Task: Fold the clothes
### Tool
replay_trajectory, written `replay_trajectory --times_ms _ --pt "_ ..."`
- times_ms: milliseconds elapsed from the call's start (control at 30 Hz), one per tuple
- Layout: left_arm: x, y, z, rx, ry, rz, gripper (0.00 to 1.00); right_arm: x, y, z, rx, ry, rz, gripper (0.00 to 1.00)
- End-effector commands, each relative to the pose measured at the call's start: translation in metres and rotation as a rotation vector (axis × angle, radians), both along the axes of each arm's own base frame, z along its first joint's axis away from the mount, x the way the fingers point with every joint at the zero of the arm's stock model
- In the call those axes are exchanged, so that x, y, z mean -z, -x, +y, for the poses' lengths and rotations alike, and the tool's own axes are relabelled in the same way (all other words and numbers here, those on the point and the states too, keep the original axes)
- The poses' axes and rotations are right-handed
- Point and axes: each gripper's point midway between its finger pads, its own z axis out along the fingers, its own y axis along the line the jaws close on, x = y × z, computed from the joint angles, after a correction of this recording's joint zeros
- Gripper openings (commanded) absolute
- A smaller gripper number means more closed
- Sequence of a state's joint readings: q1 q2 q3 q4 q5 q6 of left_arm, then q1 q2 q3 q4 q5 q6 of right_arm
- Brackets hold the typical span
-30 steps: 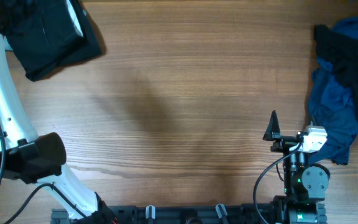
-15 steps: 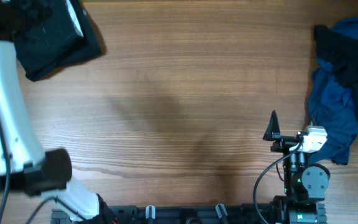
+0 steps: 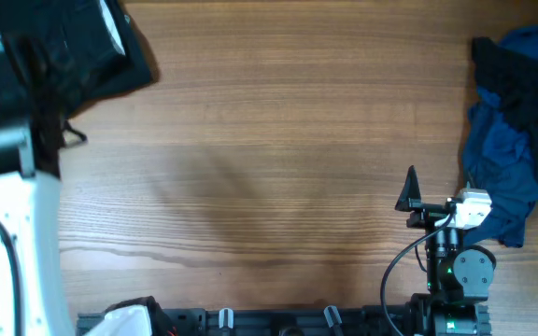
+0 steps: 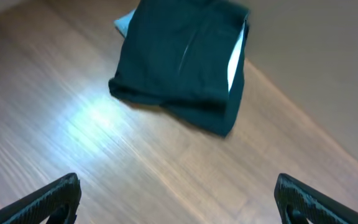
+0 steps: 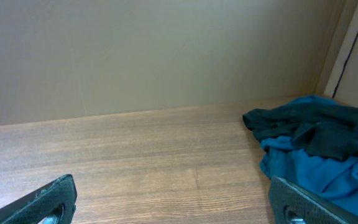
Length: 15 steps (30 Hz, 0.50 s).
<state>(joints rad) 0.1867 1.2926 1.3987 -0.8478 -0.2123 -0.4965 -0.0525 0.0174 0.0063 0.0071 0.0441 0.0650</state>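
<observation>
Well ahead of the left gripper (image 4: 176, 191), out past its wide-spread jaws and not touching them, lying flat by a table (image 3: 278, 140) corner: the black shorts (image 4: 182, 62). Also spread wide, holding nothing: right gripper (image 5: 169, 193).

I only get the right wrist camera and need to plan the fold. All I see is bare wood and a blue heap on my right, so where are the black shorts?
Observer: The black shorts lie at the far left corner of the table, folded flat, with pale lining showing along one edge.
Operator: Does the left tool have them?
Observer: No. The left tool hangs open short of them, with nothing between its fingers.
Operator: Where does my right tool sit overall?
Observer: The right tool is near the table's front edge, just left of the blue pile.
</observation>
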Motion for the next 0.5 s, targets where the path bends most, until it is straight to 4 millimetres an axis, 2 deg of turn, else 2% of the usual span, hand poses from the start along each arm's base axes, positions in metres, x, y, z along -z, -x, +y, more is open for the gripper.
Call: replay_trajectory --times_ms 0,267,467 --pt "0.002 0.030 -0.005 -0.063 0.048 -0.112 1.00 -0.003 0.001 0.002 -0.015 0.013 -0.013 1.00" --pt "0.028 0.077 -0.017 -0.046 0.039 -0.233 1.00 -0.003 0.001 0.002 -0.015 0.013 -0.013 1.00" --pt "0.041 0.096 -0.020 -0.037 0.012 -0.343 1.00 -0.003 0.001 0.002 -0.015 0.013 -0.013 1.00"
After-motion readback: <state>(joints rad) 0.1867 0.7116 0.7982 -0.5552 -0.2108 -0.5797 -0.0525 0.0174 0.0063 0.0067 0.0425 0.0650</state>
